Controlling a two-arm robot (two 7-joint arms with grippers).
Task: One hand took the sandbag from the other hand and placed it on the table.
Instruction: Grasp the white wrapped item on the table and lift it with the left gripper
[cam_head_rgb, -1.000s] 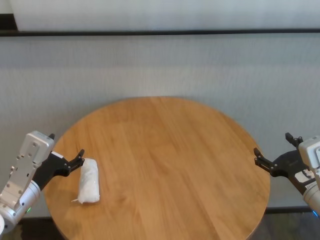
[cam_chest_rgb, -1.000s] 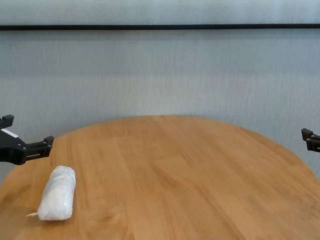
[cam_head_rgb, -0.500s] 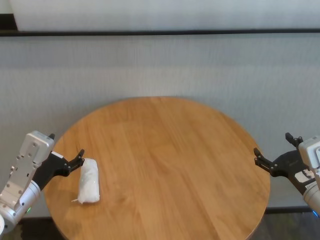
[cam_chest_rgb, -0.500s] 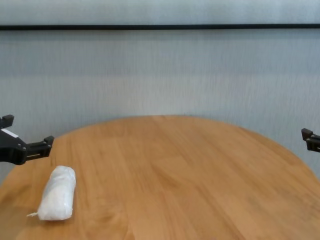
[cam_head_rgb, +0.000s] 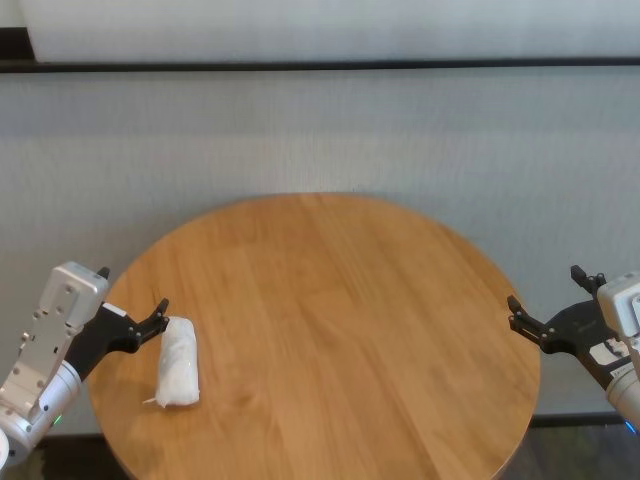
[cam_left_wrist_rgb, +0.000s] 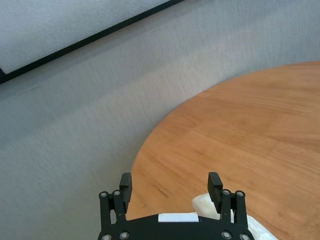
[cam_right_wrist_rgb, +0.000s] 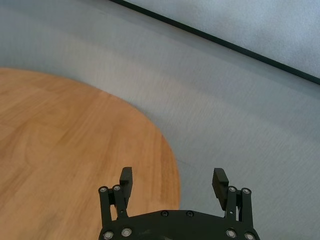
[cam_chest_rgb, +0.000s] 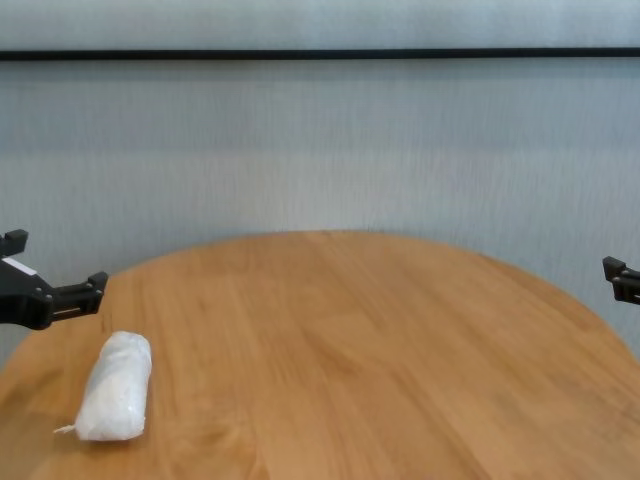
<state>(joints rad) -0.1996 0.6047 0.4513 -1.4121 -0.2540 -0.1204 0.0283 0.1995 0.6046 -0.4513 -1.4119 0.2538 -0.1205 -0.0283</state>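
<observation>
1. I've got the sandbag (cam_head_rgb: 179, 363) lying flat on the counter (cam_head_rgb: 330, 330), over on the left side near the rim, its long axis running roughly front to back. Nothing is holding it.
2. From the chest view the sandbag (cam_chest_rgb: 115, 387) sits white and lumpy on the wood, a small twisted tail of wrapping poking out at its near end.
3. My left end effector (cam_head_rgb: 150, 315) hangs at the counter's left edge, just beside the bag's far end. The fingers are spread wide and empty.
4. The left wrist view confirms it: left end effector (cam_left_wrist_rgb: 171, 184) with both fingers apart, nothing between them, and one end of the sandbag (cam_left_wrist_rgb: 210, 205) peeking out beside one finger.
5. My right end effector (cam_head_rgb: 545, 305) is well apart from the bag, parked just off the counter's right rim. Fingers are apart there too, gripping nothing.
6. In the right wrist view the right end effector (cam_right_wrist_rgb: 173, 181) looks over the curved counter edge (cam_right_wrist_rgb: 165, 150), with grey wall beyond.
7. Behind the counter runs a pale wall with a dark horizontal strip (cam_head_rgb: 320, 65) high up.
</observation>
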